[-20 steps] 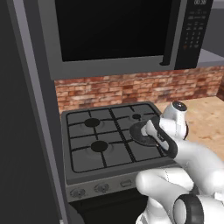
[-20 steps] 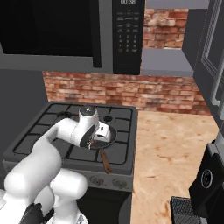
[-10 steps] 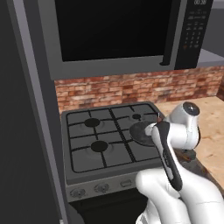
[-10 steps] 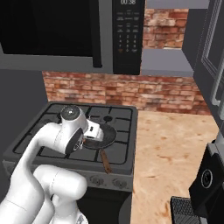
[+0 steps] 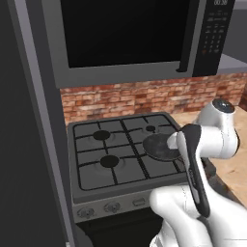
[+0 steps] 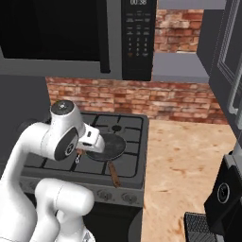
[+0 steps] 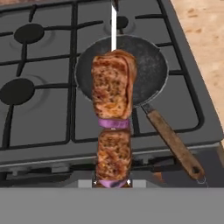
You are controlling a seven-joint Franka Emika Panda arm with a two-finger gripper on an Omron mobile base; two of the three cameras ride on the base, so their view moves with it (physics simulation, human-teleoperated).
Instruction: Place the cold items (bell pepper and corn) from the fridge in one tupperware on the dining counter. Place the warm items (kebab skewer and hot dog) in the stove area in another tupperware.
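Observation:
The kebab skewer [image 7: 113, 94], browned meat chunks with purple onion on a thin metal pin, hangs in the air over the black frying pan [image 7: 151, 70] on the stove area [image 7: 39, 109]. Its lower end runs down to my gripper, which is shut on it. From the right base, my gripper [image 6: 79, 155] hovers at the pan's [image 6: 108, 145] near left rim with a bit of brown kebab skewer [image 6: 78, 152] showing below the hand. In the left base view my forearm covers the hand, beside the pan [image 5: 157, 144].
A black microwave [image 5: 125, 34] hangs above the range [image 5: 96, 159]. The pan's brown handle [image 7: 173, 140] sticks out past the stove's front edge. A beige counter [image 6: 189, 160] lies right of the stove. A dark tall panel [image 5: 24, 144] stands at its left.
My arm has swung and the hand has drawn back from over the pan toward the stove's front left. The jaws have stayed shut on the kebab skewer.

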